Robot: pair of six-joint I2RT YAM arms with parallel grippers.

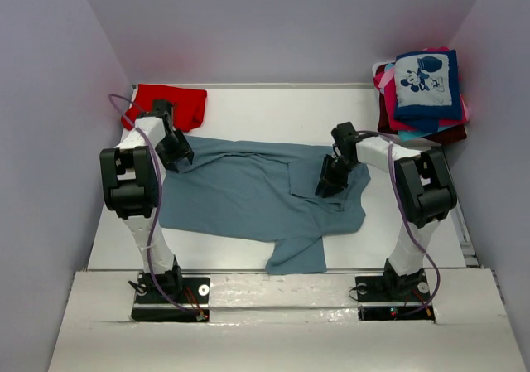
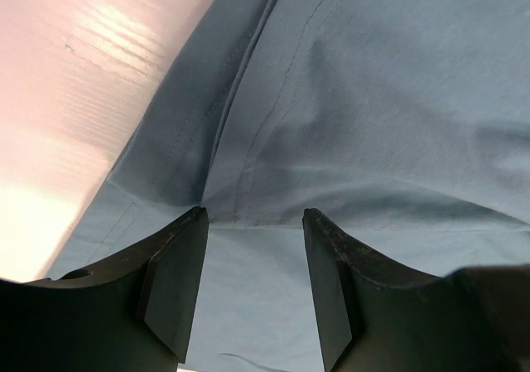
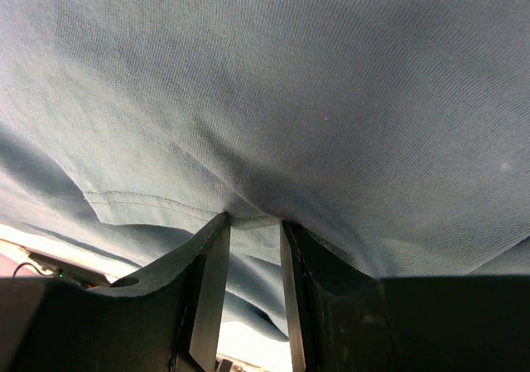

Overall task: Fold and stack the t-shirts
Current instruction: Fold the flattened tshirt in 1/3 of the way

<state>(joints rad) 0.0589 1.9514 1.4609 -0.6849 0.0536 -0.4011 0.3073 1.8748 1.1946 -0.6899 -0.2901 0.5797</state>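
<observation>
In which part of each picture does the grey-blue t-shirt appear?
Top external: grey-blue t-shirt spread flat across the middle.
Left wrist: fills the view except the upper left.
Right wrist: fills almost the whole view.
Shared landmark: white table, bordering the shirt's edge.

This is a robot test cell in a lab. A bare white worktop (image 1: 273, 111) is boxed in on three sides by plain pale-lilac walls (image 1: 50, 99), like a booth built for filming. A left arm (image 1: 132, 181) and a right arm (image 1: 422, 190), both black and white, are bolted to base plates (image 1: 170, 293) at its near edge, with purple cables (image 1: 157, 223) running along them. Laundry lies on the worktop: a grey-blue tee (image 1: 240, 194), a red tee (image 1: 174, 103) and a folded stack (image 1: 422, 90).
</observation>
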